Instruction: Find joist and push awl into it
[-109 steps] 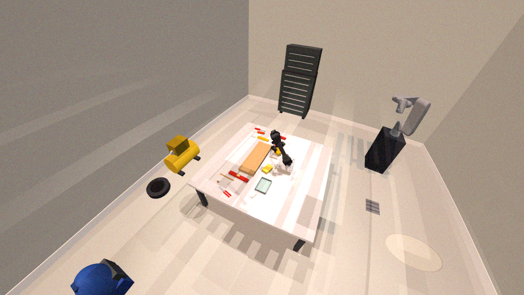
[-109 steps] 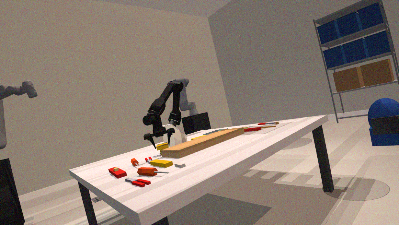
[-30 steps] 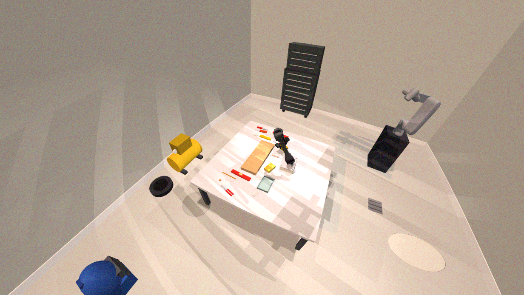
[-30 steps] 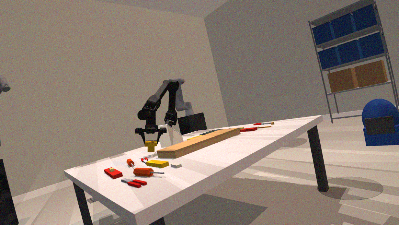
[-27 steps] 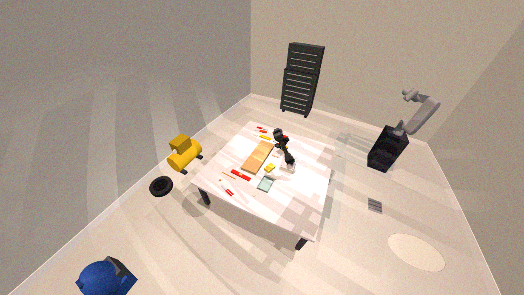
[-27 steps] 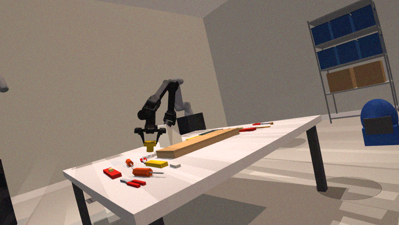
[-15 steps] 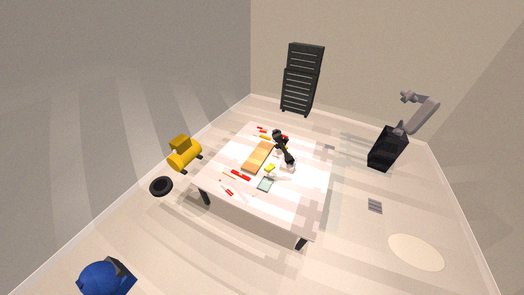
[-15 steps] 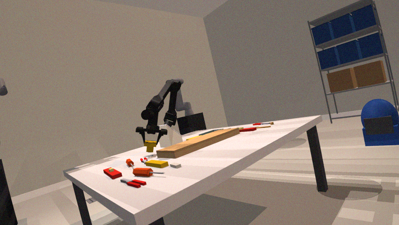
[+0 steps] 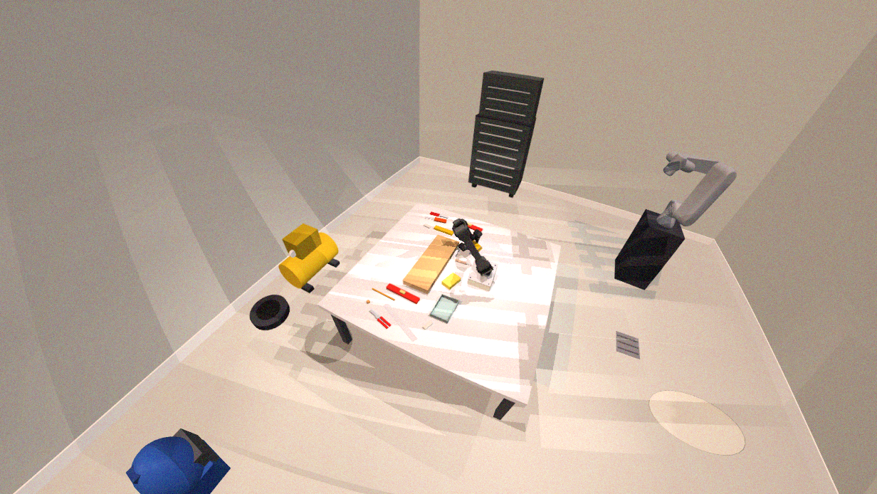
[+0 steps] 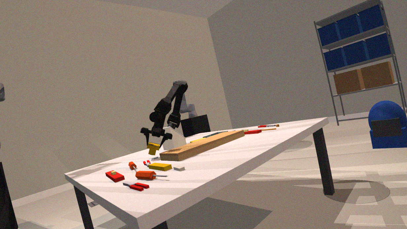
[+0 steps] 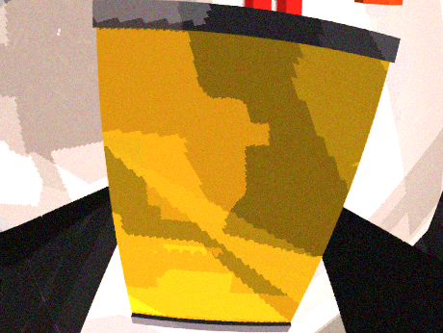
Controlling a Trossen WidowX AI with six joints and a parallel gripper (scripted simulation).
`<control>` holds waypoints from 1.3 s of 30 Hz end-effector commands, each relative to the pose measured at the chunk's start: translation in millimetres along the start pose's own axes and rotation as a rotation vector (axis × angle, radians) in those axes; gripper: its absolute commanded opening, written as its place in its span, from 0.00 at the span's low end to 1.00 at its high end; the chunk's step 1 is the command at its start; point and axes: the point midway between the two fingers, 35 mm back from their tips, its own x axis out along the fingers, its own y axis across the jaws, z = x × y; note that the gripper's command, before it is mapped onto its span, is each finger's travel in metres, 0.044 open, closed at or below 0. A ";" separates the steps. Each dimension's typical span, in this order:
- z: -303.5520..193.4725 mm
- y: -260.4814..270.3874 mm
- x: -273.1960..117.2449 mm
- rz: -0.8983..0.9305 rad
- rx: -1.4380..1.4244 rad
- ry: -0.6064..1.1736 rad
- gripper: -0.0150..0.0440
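My gripper is shut on the yellow stud finder, which has a dark band along one edge. It hangs above the table beside the near end of the panel in the exterior view, off the panel. The floor panel is a long tan wooden board; no joist or hole shows. The tray is shallow, grey-green and empty, beyond the panel's other end. A small tan thing between panel and arm base may be the awl's handle; it is too small to tell.
A yellow block lies between panel and arm base. A red bar lies by one panel end. Near the other are an orange-handled screwdriver, a yellow tool, a red box and red-handled pliers.
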 end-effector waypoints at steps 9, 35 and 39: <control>0.5 2.5 -2.8 -0.114 0.014 -0.015 0.25; -0.1 8.2 0.2 -0.300 0.030 -0.004 0.25; 0.0 9.2 0.4 -0.332 0.032 -0.006 0.25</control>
